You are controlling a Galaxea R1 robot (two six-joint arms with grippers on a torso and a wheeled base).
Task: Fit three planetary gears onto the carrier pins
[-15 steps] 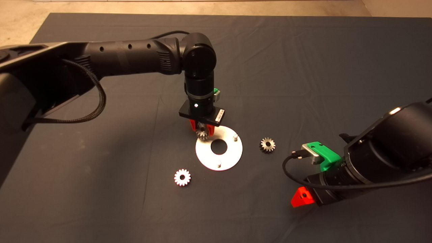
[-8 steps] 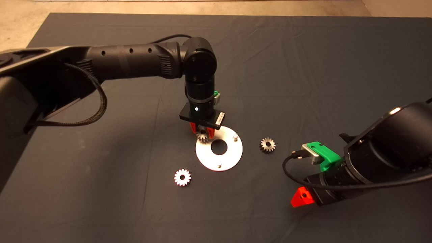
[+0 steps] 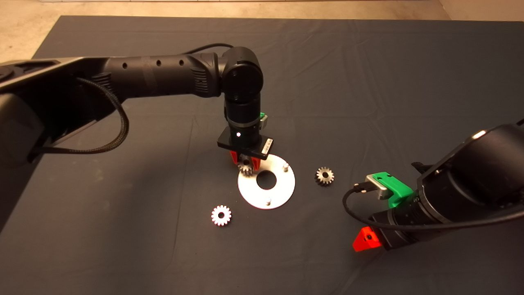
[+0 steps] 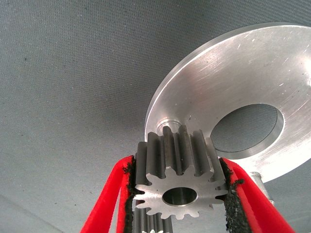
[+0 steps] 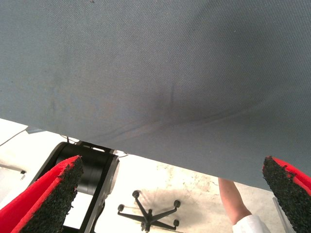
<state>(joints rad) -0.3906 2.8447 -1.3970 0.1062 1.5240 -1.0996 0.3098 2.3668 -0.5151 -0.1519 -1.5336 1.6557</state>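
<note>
My left gripper (image 3: 245, 162) points straight down over the left rim of the white disc (image 3: 282, 189) and is shut on one planetary gear (image 3: 245, 165). In the left wrist view this gear (image 4: 177, 167) sits clamped between the red fingers (image 4: 109, 194), and a carrier pin (image 4: 165, 127) shows just beyond its teeth. Two other carrier pins (image 3: 285, 166) (image 3: 268, 201) stand bare on the disc. One loose gear (image 3: 221, 215) lies left of the disc and another (image 3: 324, 176) lies right of it. My right gripper (image 3: 366, 239) waits at the lower right, open.
The dark mat (image 3: 368, 82) is creased in the middle and right. The right wrist view shows the mat's edge, with a chair base (image 5: 148, 211) and a person's arm (image 5: 233, 204) on the floor beyond it.
My left gripper has moved a little with the gear over the disc's left rim, and the disc has shifted very slightly. The right arm has not moved.
</note>
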